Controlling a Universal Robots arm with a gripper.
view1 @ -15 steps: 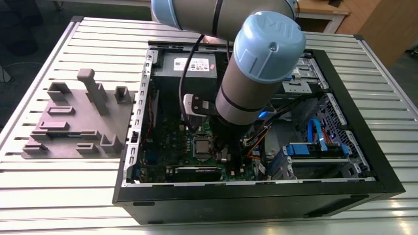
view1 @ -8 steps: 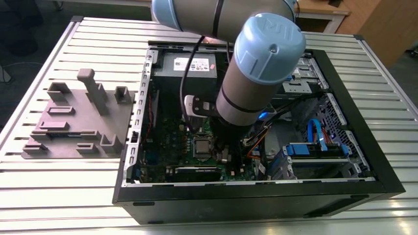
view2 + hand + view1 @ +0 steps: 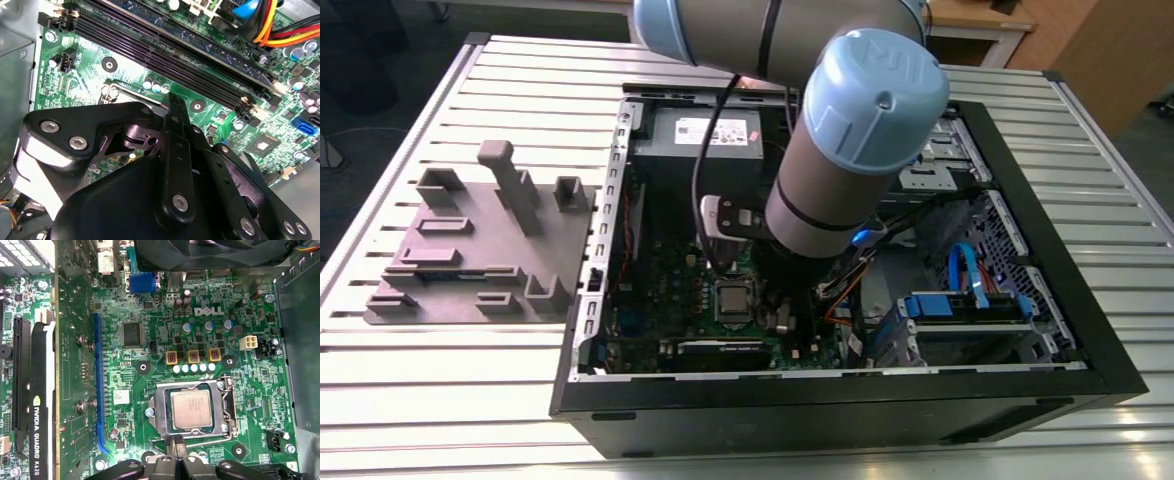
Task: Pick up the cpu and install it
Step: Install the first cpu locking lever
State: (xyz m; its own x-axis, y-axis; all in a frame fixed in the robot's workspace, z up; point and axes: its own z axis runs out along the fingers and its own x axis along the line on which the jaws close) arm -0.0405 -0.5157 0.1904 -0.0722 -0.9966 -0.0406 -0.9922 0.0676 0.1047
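While the arm (image 3: 854, 150) reaches down into the open computer case (image 3: 854, 410), the cpu (image 3: 190, 409) already lies flat in its socket (image 3: 195, 410) on the green motherboard (image 3: 150, 375), silver top up and square with the metal frame around it. In the first wrist view the gripper (image 3: 178, 446) is just beside the socket's edge, its dark fingertips (image 3: 172, 442) drawn close together with nothing between them; they are apart from the cpu, not touching it. In the second wrist view the black finger links (image 3: 177, 150) hang over the board beside the long black memory slots (image 3: 165, 47), with a bundle of red, yellow and orange wires (image 3: 280, 27) past the slots. A row of small gold-framed parts (image 3: 192, 356) and pale capacitors (image 3: 194, 368) lies between the socket and the board's far connectors. A blue slot (image 3: 98, 385) runs alongside the socket, and a graphics card (image 3: 42, 400) stands beyond it.

In the exterior view the case lies on a slatted table (image 3: 440, 390), the socket (image 3: 728, 297) showing near the arm's wrist. A grey power supply (image 3: 707, 135) fills the far corner of the case, and blue drive brackets (image 3: 961, 305) are on the exterior view's right. A grey fixture (image 3: 480, 245) with upright posts stands on the table at the exterior view's left, right beside the case.
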